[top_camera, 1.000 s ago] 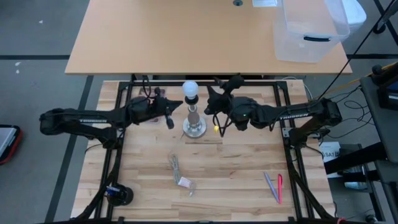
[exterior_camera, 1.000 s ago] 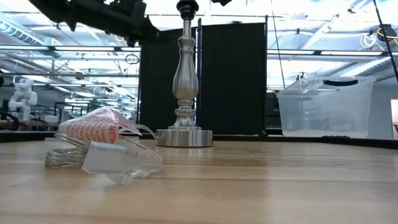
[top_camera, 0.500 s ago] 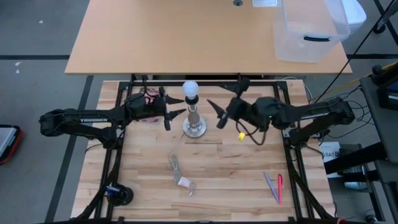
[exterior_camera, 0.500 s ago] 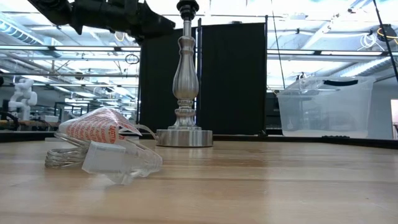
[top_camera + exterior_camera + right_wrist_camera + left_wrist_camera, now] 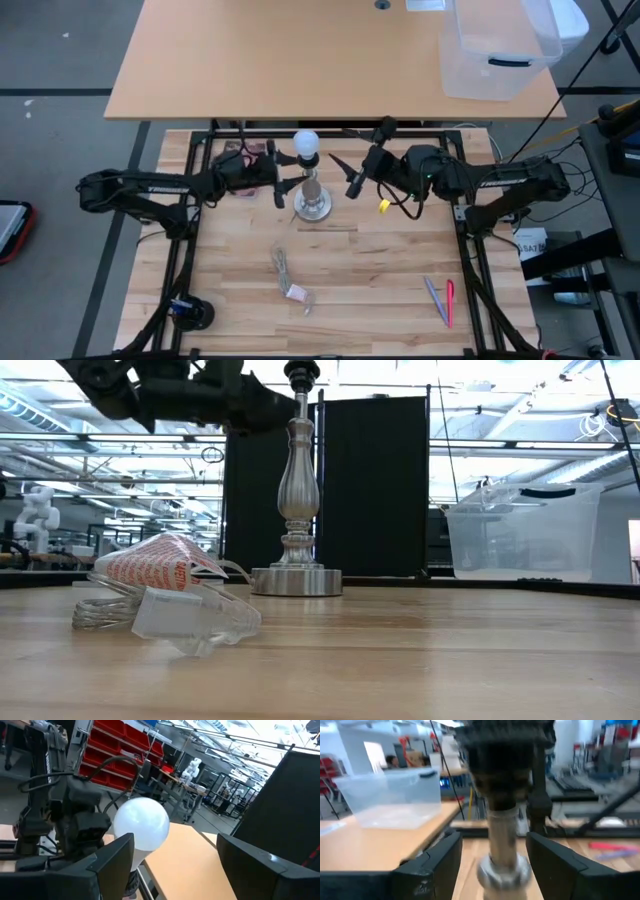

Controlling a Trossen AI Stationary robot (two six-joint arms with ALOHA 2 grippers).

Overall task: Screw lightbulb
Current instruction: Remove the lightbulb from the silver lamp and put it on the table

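High view: the lightbulb (image 5: 306,144) sits on top of the silver lamp stand (image 5: 312,203), which stands upright on the wooden bench (image 5: 370,280). The left end effector (image 5: 287,174) is just to the left of the stand's post, its two fingers spread apart and pointing at it, touching nothing. The right end effector (image 5: 345,175) is on the opposite side of the bulb, a little apart from it, fingers also spread and empty. In front of both end effectors, nearer the bench's front edge, lie a clear plastic wrapper (image 5: 291,281) and two pens (image 5: 441,300). Beyond them, on a second tan bench, stands a clear plastic bin (image 5: 497,45).

Low view: the stand (image 5: 295,500) rises from its round base; its black socket (image 5: 300,372) reaches the picture's upper edge and the bulb is out of frame. The left end effector (image 5: 268,407) hangs beside the socket, level with the stand's upper post. The wrapper (image 5: 165,595) lies on the bench below that arm.

Left wrist view: the stand's post (image 5: 504,837) and dark socket (image 5: 506,775) stand between this end effector's parted fingers (image 5: 436,862), with a gap on each side.

Right wrist view: the white bulb (image 5: 140,830) lies ahead, between the spread fingers (image 5: 107,862), untouched; the left arm (image 5: 62,815) shows behind it.
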